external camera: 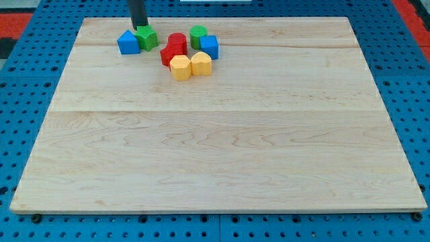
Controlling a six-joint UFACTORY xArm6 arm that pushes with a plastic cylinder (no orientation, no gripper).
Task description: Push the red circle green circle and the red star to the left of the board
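- Camera view: a pale wooden board (222, 154) lies on a blue perforated table (27, 81); red perforated surface shows at the view's top corners.
- All the blocks sit in a cluster near the board's top edge, left of centre.
- My tip (140, 28) comes down from the view's top edge as a dark rod and ends just behind the green star (148, 39), touching it or very nearly so (the contact itself cannot be made out).
- There is no pincer on this arm, only the rod, so nothing is open, closed or gripping.
- The blue triangular block (127, 42) sits touching the green star on its left side, the leftmost block of the group.
- The red circle (177, 42) stands to the right of the green star, with a small gap between them.
- The red star (170, 55) lies just below the red circle, touching it.
- The green circle (197, 35) is to the right of the red circle, near the top edge.
- A blue block (209, 46) (shape unclear) touches the green circle at its lower right.
- Two yellow blocks sit side by side at the bottom of the cluster: the left yellow block (180, 67) and the right yellow block (201, 63), touching each other.
- No writing, brand or label can be read anywhere.
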